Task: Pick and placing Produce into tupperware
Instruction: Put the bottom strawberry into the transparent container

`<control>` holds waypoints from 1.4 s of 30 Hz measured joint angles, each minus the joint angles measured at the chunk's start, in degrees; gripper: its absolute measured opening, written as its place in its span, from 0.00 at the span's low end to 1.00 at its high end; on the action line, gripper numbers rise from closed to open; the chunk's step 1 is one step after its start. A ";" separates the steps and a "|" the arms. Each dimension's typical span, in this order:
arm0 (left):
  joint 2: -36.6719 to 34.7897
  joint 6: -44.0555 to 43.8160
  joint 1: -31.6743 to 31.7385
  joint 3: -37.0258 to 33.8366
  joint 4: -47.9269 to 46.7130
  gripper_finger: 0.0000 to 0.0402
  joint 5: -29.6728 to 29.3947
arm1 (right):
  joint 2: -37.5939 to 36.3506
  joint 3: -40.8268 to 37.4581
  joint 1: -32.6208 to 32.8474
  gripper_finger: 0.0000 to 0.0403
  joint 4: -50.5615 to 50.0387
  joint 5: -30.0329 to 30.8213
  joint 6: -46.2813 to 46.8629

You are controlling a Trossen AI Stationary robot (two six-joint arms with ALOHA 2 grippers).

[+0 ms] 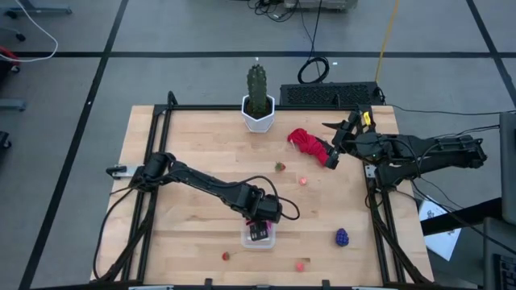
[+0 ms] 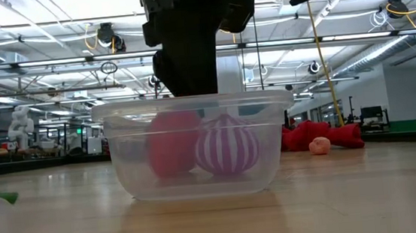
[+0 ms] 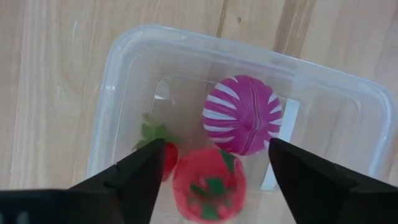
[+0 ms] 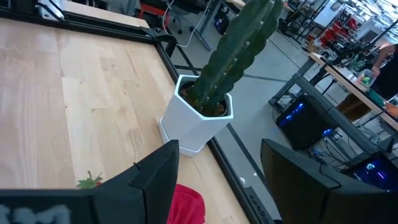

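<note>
The clear tupperware (image 1: pixel 266 243) stands near the table's front edge. In it lie a magenta striped round piece (image 3: pixel 242 115), a red strawberry (image 3: pixel 208 183) that shows blurred, and a second strawberry (image 3: pixel 163 155), half hidden by a finger. My left gripper (image 3: pixel 216 146) points down over the tupperware, open, its fingers on either side of the blurred strawberry without touching it. On the table lie two more strawberries (image 1: pixel 280 167) (image 1: pixel 226 256), two pink pieces (image 1: pixel 304 180) (image 1: pixel 301 264) and a purple grape bunch (image 1: pixel 343 237). My right gripper (image 4: pixel 219 146) hangs open above the table's far right.
A green cactus (image 1: pixel 256 87) in a white pot (image 1: pixel 258 114) stands at the table's far edge. A red cloth (image 1: pixel 306 141) lies just below and to the left of my right gripper. Black frame rails run along the table's left, right and far edges.
</note>
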 joint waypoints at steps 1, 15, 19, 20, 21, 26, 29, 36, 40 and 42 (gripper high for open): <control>0.00 -0.01 0.00 0.00 0.03 0.75 0.00 | 0.00 0.00 0.02 0.54 0.01 0.00 0.16; -10.53 -1.92 -2.24 -0.04 -7.30 0.82 -2.40 | 0.02 0.00 0.02 0.54 -0.15 -0.02 0.64; -14.17 -11.51 -6.73 -0.04 -13.54 0.81 -8.60 | 0.02 0.00 0.00 0.54 -0.76 -0.02 1.22; -14.37 -14.47 -8.00 -0.04 -14.94 0.82 -9.77 | 0.02 0.00 0.01 0.54 -0.76 -0.01 1.24; -14.45 -17.05 -9.32 -0.04 -15.45 0.82 -10.41 | 0.02 0.00 0.01 0.54 -0.75 -0.01 1.24; -13.40 -27.82 -15.20 0.02 -16.21 0.82 -8.86 | 0.01 0.00 0.02 0.54 -0.67 -0.02 1.24; -12.33 -33.81 -17.13 -0.06 -16.69 0.82 -4.77 | 0.00 0.00 0.02 0.54 -0.64 -0.02 1.24; -12.04 -46.90 -19.13 -0.07 -16.18 0.86 -3.69 | 0.01 0.00 0.02 0.54 -0.62 -0.02 1.24; -12.04 -53.12 -19.08 -0.07 -16.10 0.90 -5.62 | 0.00 0.00 0.02 0.54 -0.62 -0.02 1.17; -12.07 -54.75 -18.98 -0.46 -14.83 0.92 -6.03 | 0.01 0.00 0.01 0.54 -0.62 -0.02 0.98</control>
